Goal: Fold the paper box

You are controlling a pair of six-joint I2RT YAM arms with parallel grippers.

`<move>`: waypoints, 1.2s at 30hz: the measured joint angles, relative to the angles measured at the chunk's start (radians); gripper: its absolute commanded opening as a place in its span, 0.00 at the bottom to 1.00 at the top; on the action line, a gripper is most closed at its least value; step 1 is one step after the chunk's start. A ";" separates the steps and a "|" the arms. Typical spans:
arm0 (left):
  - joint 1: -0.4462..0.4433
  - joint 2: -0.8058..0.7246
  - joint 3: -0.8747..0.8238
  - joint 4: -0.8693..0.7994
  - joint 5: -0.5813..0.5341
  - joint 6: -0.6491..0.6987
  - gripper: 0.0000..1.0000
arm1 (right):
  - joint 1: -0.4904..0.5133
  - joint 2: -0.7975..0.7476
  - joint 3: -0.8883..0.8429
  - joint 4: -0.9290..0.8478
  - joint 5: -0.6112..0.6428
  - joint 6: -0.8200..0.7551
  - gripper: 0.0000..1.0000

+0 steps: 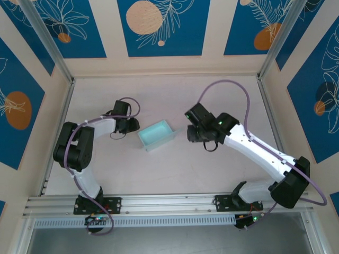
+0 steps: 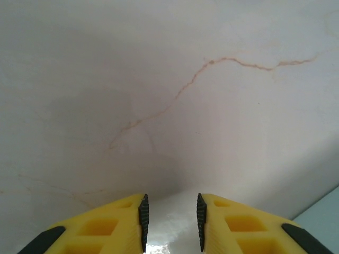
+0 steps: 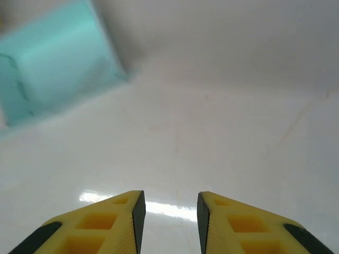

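Note:
The paper box [image 1: 157, 135] stands in the middle of the table as a small pale light-blue rectangular tray with its top open. My left gripper [image 1: 132, 126] is just left of it, apart from it. The right gripper [image 1: 190, 133] sits just right of the box, also apart. In the left wrist view my left gripper [image 2: 172, 225] is open with a narrow gap over bare table, and a corner of the box [image 2: 324, 221] shows at the lower right. In the right wrist view my right gripper [image 3: 170, 225] is open and empty, with the box [image 3: 58, 63] at the upper left.
The white tabletop [image 1: 169, 174] is walled in by blue patterned panels [image 1: 159, 26] at the back and both sides. A metal rail [image 1: 169, 203] with both arm bases runs along the near edge. A thin crack line [image 2: 201, 74] marks the table surface.

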 measured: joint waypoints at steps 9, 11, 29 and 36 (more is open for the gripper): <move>-0.086 -0.063 -0.112 0.092 0.027 -0.038 0.31 | -0.156 -0.165 -0.261 0.088 -0.130 0.121 0.37; -0.124 -0.082 -0.150 0.131 0.029 -0.063 0.31 | -0.204 -0.179 -0.268 0.107 -0.162 0.120 0.37; -0.449 -0.100 -0.268 0.386 0.066 -0.313 0.31 | -0.388 0.244 -0.057 0.277 -0.310 -0.061 0.33; -0.452 -0.179 -0.344 0.378 0.015 -0.346 0.31 | -0.405 0.415 0.063 0.354 -0.389 -0.141 0.31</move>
